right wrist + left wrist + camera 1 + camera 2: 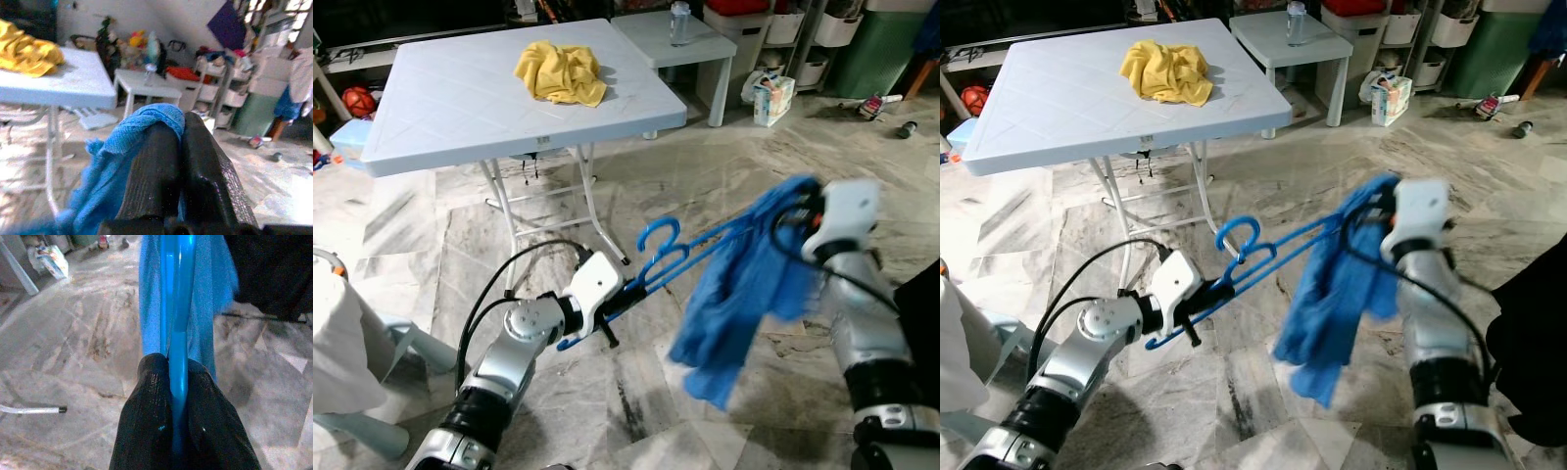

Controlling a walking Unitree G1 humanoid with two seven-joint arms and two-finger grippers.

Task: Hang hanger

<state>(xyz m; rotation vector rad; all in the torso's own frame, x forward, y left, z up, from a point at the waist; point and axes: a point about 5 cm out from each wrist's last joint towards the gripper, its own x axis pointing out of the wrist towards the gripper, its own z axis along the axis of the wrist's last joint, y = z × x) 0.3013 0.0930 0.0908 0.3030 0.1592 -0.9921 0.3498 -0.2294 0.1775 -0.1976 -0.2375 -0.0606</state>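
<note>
Holding the blue hanger [680, 257] by one end in my left gripper [625, 292], I have both black fingers [151, 396] pinched tight on its thin plastic bar, which runs away from me toward the right with its hook [661, 237] curling up near the middle. At the far right end my right gripper [178, 129] is closed on a fold of the blue cloth [744, 294] that drapes over the hanger and sags toward the marble floor [705, 186]. I judge the hanger light and fairly stiff but smooth, so it could swivel or slip between my fingers; a grip near the hook would steady it better for hanging than this end hold. The cloth looks soft and limp, apt to slide off the slick bar if I tilt it. Beyond, a white counter [440, 108] carries a yellow cloth [560, 71], well apart from us
</note>
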